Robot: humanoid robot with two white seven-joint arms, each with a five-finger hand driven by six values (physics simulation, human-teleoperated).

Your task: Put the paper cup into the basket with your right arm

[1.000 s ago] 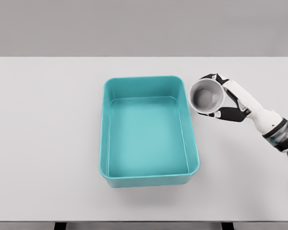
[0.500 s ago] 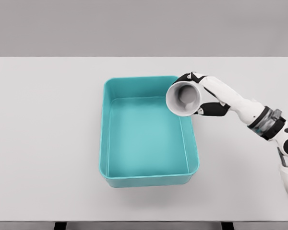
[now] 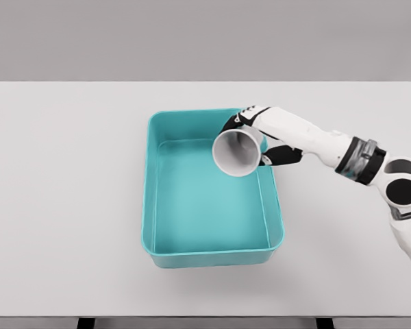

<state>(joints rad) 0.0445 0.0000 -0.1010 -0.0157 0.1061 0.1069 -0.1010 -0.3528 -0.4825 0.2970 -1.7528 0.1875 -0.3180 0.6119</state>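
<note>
right hand point(image 3: 264, 137) over basket's far right corner, fingers point(image 3: 241, 118) wrapped round paper cup point(image 3: 238, 152) — cup tilted, mouth facing camera, held above teal basket point(image 3: 154, 205) interior. judgement: lower cup further inside walls before releasing — avoid tipping over rim. count: one cup, one basket, on white surface point(image 3: 68, 205).

A white paper cup point(image 3: 237, 152) is gripped by the right hand point(image 3: 264, 137), its open mouth tilted toward the camera, above the right rear part of the teal basket point(image 3: 153, 205). The basket is set on a white table point(image 3: 61, 205). The right arm is stretched in from the right edge.
</note>
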